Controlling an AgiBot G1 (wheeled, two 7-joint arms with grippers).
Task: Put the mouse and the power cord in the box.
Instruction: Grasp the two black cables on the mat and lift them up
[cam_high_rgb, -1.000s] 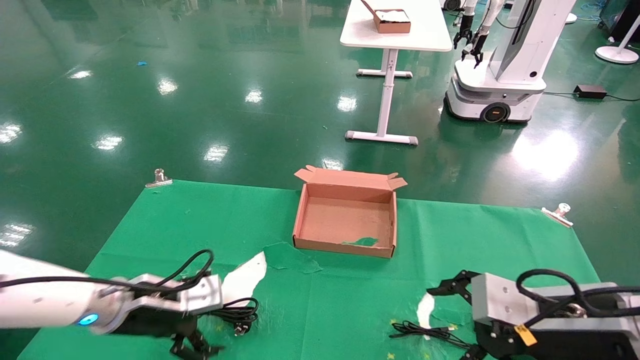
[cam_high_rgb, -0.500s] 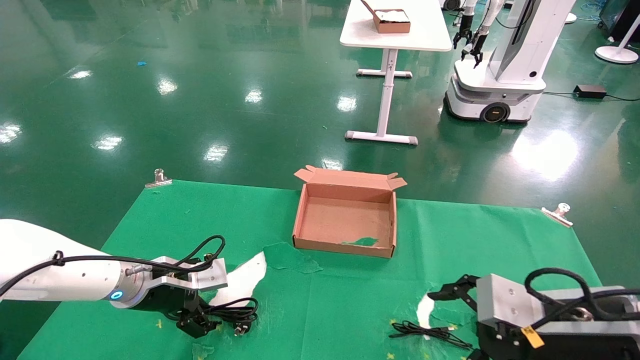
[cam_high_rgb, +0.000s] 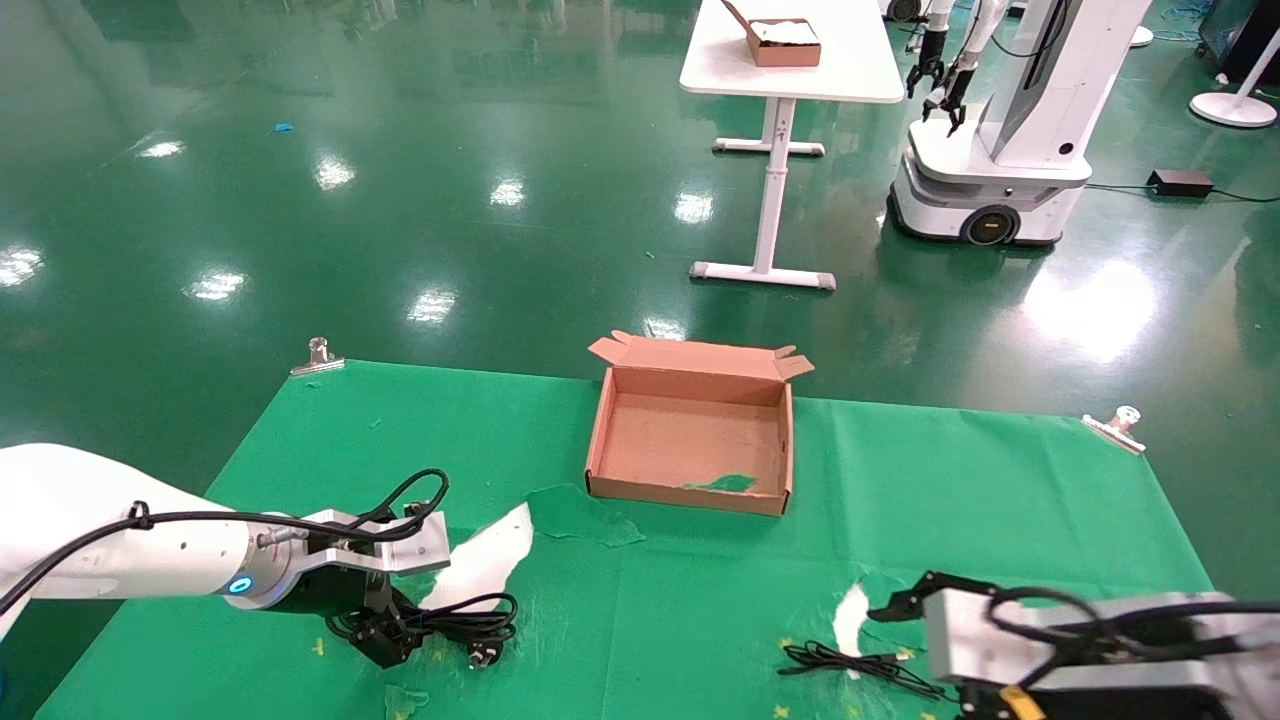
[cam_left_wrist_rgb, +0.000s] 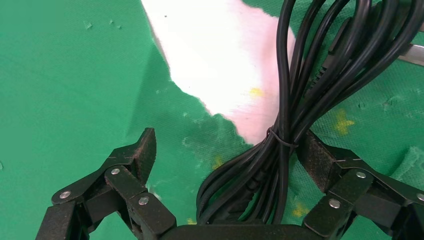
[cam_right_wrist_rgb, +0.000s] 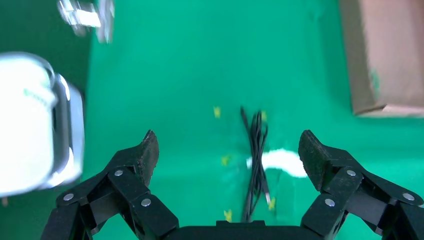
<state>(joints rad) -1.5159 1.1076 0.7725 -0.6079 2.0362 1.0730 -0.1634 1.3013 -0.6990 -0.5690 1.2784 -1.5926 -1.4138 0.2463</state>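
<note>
– Fingers (cam_left_wrist_rgb: 142, 150) of the left gripper (cam_left_wrist_rgb: 225, 150): spread wide, straddling the coiled power cord (cam_left_wrist_rgb: 280, 150), one pad just touching the bundle, nothing clamped yet.

– And relative to the box (cam_high_rgb: 690, 495)?

– Down on the bench (cam_high_rgb: 700, 600), well to the left of the box and nearer the robot. Plug (cam_high_rgb: 485, 658) poking out of the coil on the near side.

– Handling, at a guess?

– Thick rubber, so probably grippy, springy and of middling weight. Floppy once lifted, with loops likely to sag and drag. Best taken across the whole bundle at the thin tie (cam_left_wrist_rgb: 277, 137), where the strands sit pinched together. Not by a single loop, not by the plug.

– Right side?

– Right gripper (cam_right_wrist_rgb: 227, 145) hovering low at the near right of the box, fingers also wide apart, holding nothing. Mouse wire (cam_right_wrist_rgb: 256, 150) folded into a thin hank straight ahead of it, well short of the box. Mouse body itself not made out in any view.

– Feel of that one?

– Light and limp, judging by the thin strands. Easy to miss or let slip between the pads, so a pinch across the middle of the hank.

– Counts?

– One power cord, one hank of mouse wire, one box lying open with one green scrap (cam_high_rgb: 725, 485) inside and nothing else. Two grippers, both unloaded. Two metal clips (cam_high_rgb: 318, 355) at the far corners of the bench.
</note>
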